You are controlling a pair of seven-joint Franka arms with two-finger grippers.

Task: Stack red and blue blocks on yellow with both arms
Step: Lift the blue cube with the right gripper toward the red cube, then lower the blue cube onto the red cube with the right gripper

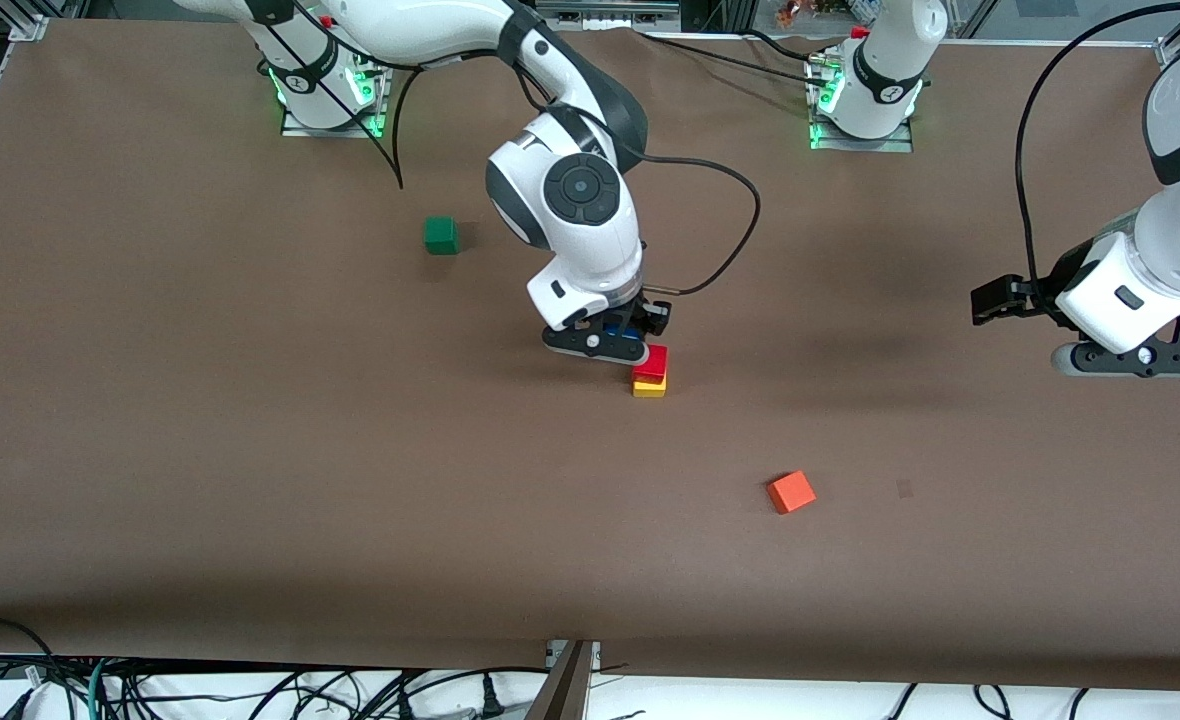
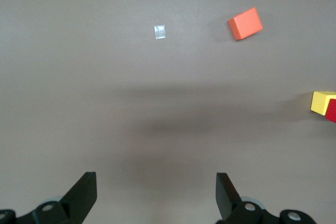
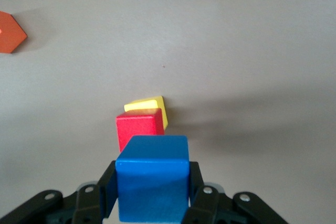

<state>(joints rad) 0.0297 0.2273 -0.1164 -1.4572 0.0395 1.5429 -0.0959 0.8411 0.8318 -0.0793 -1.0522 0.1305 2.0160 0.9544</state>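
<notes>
The red block [image 1: 656, 361] was stacked on the yellow cube [image 1: 649, 387] near the table's middle. The blue block [image 3: 153, 177] was held in the right gripper [image 3: 152, 192] over that stack. The orange cube [image 1: 791, 492] was placed nearer the front camera, the green cube [image 1: 440, 235] farther.

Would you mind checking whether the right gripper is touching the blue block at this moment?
Touching. The right wrist view shows the right gripper with its fingers pressed flat against both sides of the blue block, no gap visible.
</notes>
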